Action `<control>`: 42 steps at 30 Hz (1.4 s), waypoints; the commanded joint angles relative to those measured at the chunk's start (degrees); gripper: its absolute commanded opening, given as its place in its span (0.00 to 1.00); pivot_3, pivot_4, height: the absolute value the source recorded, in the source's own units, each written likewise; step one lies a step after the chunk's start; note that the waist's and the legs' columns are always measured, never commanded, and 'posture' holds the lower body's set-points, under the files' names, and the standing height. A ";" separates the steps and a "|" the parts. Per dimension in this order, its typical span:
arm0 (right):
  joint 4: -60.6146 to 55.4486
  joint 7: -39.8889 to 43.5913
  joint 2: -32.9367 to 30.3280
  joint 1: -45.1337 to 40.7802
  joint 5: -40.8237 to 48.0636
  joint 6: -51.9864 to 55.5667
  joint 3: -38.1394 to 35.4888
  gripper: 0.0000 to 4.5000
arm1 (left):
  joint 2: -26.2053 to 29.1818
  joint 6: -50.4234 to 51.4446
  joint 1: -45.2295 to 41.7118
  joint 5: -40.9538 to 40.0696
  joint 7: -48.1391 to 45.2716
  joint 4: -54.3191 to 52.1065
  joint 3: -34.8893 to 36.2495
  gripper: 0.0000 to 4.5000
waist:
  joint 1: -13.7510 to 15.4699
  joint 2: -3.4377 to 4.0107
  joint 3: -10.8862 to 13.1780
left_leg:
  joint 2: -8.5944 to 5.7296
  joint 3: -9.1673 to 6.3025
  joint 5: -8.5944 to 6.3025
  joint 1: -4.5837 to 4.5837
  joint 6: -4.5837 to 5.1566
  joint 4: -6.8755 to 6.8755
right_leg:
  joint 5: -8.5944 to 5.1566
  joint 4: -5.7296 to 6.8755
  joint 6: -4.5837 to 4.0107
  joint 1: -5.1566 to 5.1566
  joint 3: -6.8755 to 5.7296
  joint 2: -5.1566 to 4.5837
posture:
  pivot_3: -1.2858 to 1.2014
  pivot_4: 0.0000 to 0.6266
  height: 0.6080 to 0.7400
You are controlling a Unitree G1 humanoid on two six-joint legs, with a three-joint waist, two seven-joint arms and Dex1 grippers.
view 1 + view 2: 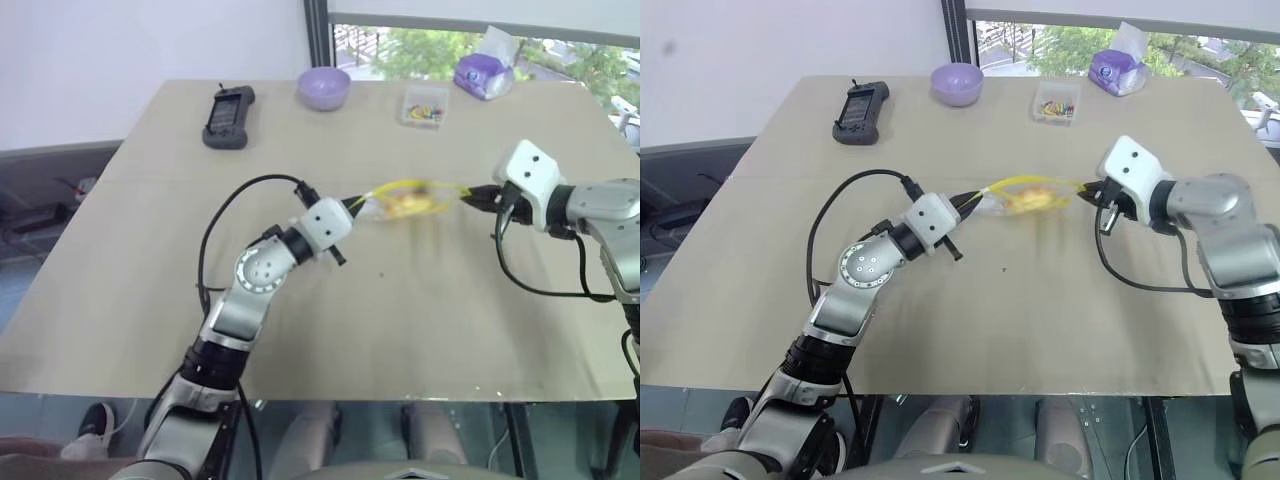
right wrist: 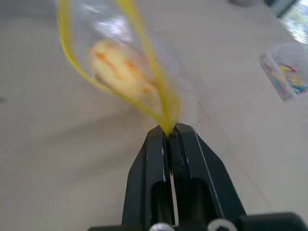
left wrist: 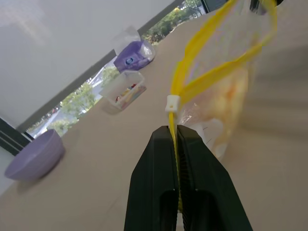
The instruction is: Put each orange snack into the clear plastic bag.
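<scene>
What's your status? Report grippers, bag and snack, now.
Left gripper shut on the clear plastic bag at one end of its zip; right gripper shut on the other. Orange snack inside the bag. Nothing in the way.

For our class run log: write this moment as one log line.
left gripper: shut on clear plastic bag | right gripper: shut on clear plastic bag | orange snack: inside bag | bag: held between grippers

Two head views from above, facing forward and down over the desk (image 1: 150, 290), sharing nearly the whole desktop up to the window, left wrist view close along the left tool (image 3: 176, 139) toward the purple bowl (image 3: 31, 156), right wrist view close along the right tool (image 2: 168, 132) over the clear plastic bag (image 2: 120, 57)
</scene>
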 commanded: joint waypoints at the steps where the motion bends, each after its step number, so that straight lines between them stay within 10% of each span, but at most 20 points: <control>1: -5.05 3.68 -2.46 0.60 2.66 1.29 -1.19 0.30 | -0.26 0.63 -0.11 -0.47 0.05 -3.18 0.20 0.00 | 0.07 -0.01 0.00 | 0.00 -0.01 0.00 -0.01 0.00 -0.01 | 0.00 -0.03 0.00 0.00 -0.02 -0.01 | 0.52 0.24 1.00; 3: -4.25 2.32 -3.16 -0.26 1.00 1.10 -1.38 0.46 | -0.24 0.84 -0.23 -0.53 0.03 -3.43 0.31 0.00 | 0.08 -0.01 0.00 | 0.00 -0.01 0.00 -0.01 0.00 -0.01 | 0.00 -0.04 0.00 0.00 -0.02 -0.01 | 0.52 0.24 1.00; 12: -5.29 5.89 -4.13 -7.09 3.59 1.03 -1.03 0.46 | -0.06 0.49 -0.34 -0.72 -0.43 -3.73 -0.05 0.00 | -0.01 -0.01 0.00 | 0.01 0.02 0.00 0.00 0.00 -0.03 | 0.00 -0.04 0.00 -0.01 -0.02 0.01 | 0.52 0.24 1.00; 25: -2.56 -2.80 16.29 -10.54 -1.60 -6.16 10.39 0.46 | 0.54 1.49 -0.31 -4.04 -5.05 -6.68 -0.58 0.00 | 0.23 -0.05 0.00 | 0.00 -0.10 0.01 -0.04 -0.01 0.02 | 0.00 -0.06 0.00 0.00 -0.06 -0.09 | 0.52 0.24 1.00; 42: 2.03 2.80 13.48 -10.44 -5.67 -13.52 11.44 0.46 | 1.53 1.14 0.55 -3.54 -5.35 -7.48 -0.21 0.00 | -0.13 -0.05 0.00 | 0.01 -0.09 0.01 -0.01 -0.02 -0.01 | 0.00 -0.04 0.00 0.00 -0.08 0.00 | 0.52 0.24 1.00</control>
